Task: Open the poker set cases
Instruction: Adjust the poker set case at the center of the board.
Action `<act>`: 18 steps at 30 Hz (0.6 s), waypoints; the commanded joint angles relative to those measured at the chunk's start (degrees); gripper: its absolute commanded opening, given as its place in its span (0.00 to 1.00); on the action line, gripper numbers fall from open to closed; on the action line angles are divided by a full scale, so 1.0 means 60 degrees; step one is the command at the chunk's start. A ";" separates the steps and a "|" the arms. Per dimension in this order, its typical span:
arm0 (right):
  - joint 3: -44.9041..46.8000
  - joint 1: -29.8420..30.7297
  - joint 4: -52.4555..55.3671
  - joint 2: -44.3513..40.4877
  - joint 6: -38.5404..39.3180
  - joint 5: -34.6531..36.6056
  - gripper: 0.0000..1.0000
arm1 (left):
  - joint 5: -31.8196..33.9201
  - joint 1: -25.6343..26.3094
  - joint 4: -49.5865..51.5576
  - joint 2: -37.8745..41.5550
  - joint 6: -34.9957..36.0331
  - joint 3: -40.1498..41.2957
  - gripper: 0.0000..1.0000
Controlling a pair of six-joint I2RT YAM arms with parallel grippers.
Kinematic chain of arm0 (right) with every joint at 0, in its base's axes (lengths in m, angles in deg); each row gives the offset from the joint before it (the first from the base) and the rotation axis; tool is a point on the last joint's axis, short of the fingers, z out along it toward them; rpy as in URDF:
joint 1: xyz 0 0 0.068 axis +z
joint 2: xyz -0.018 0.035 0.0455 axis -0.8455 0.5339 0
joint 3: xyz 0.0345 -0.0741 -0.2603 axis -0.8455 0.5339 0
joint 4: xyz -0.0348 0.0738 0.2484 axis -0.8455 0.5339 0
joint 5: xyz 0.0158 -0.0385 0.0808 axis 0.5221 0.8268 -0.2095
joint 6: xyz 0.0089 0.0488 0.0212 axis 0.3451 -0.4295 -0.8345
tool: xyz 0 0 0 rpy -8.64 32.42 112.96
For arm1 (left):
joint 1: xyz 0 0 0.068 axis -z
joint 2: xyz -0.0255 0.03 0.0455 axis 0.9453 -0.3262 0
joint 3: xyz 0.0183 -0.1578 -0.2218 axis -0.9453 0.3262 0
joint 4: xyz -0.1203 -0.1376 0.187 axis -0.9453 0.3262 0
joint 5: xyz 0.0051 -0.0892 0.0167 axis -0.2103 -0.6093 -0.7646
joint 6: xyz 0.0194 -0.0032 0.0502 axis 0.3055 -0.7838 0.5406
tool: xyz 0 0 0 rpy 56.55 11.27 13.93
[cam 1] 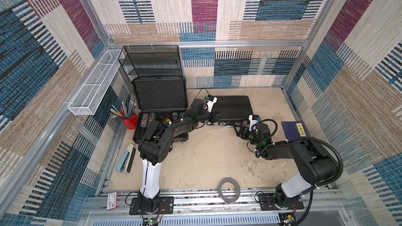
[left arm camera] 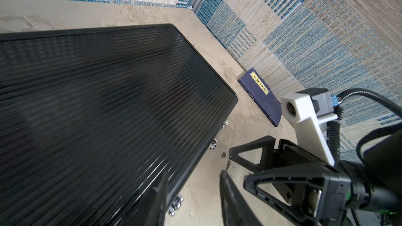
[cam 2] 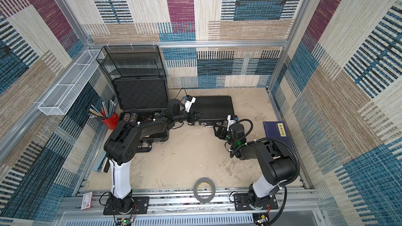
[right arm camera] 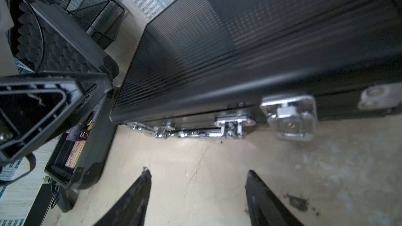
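Inside open case (cam 1: 161, 96), poker chips (cam 1: 145, 119)

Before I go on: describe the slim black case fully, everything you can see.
The slim black case lies flat on the table, lid down, right of the opened larger case. Ribbed, metal-looking lid; silver latches and handle on the front edge facing the arms. The left gripper straddles its front left corner; contact unclear. The right gripper hangs open before the latches, not touching.
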 commanded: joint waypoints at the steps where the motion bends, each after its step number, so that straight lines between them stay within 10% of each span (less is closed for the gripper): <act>1: -0.0183 0.0002 -0.0878 0.0388 -0.0134 0.0189 0.70 | -0.0109 0.0000 0.0354 -0.0266 0.0207 -0.0336 0.41; 18: -0.1067 -0.0011 -0.2412 0.2673 -0.0303 -0.0003 0.71 | -0.0283 -0.0019 0.1187 -0.1427 0.0396 -0.1524 0.41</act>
